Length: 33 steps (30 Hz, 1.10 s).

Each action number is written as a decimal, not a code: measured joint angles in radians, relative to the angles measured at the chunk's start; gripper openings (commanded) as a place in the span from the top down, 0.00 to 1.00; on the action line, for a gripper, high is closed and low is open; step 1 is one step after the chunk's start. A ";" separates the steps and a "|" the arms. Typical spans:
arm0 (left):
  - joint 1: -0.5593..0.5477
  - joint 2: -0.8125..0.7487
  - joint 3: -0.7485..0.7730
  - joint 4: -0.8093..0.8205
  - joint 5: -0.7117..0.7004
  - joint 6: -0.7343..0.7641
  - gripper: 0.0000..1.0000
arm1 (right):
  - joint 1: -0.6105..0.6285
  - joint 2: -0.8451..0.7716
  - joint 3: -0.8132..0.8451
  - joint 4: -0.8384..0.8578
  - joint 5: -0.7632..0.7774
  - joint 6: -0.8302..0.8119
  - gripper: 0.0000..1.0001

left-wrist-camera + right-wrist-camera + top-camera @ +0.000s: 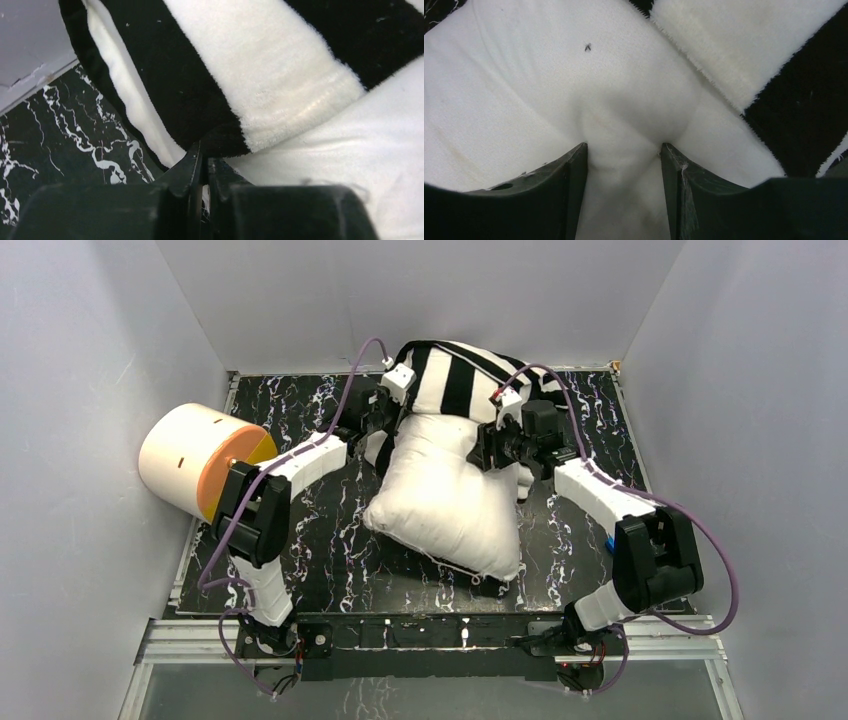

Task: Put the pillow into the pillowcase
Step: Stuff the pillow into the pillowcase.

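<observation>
The pillowcase hem is pinched by the left hand; the pillow is between the opening fingers of the right hand.

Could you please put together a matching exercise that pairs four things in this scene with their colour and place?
Things:
1 pillow
2 pillowcase
3 cylinder
4 tabletop

Descriptions:
A cream with an orange face, by the left wall
B black with white veins
C plain white, mid-table
D black and white stripes, at the far edge

Pairs: 1-C, 2-D, 3-A, 4-B
</observation>
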 measured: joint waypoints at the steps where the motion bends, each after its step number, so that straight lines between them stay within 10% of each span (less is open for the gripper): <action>1: -0.002 0.002 0.000 0.010 0.003 0.001 1.00 | -0.005 0.003 0.005 -0.008 0.003 0.006 0.35; 9: -0.047 -0.132 -0.102 0.053 0.035 -0.102 1.00 | 0.052 -0.058 0.204 -0.276 0.185 0.192 0.05; 19: -0.098 -0.183 -0.134 0.021 0.095 -0.230 1.00 | 0.243 -0.182 0.151 -0.150 0.349 0.227 0.06; 23: -0.097 -0.192 -0.136 0.023 0.137 -0.276 1.00 | 0.266 -0.035 0.131 -0.119 0.413 0.241 0.19; 26: -0.093 -0.215 -0.143 0.011 0.150 -0.313 1.00 | 0.278 0.071 0.143 -0.097 0.470 0.239 0.81; 28: -0.086 -0.224 -0.143 -0.002 0.164 -0.353 1.00 | 0.275 0.106 0.148 -0.058 0.496 0.232 1.00; 33: -0.072 -0.274 -0.185 -0.014 0.192 -0.500 1.00 | 0.204 0.150 0.196 -0.016 0.474 0.254 1.00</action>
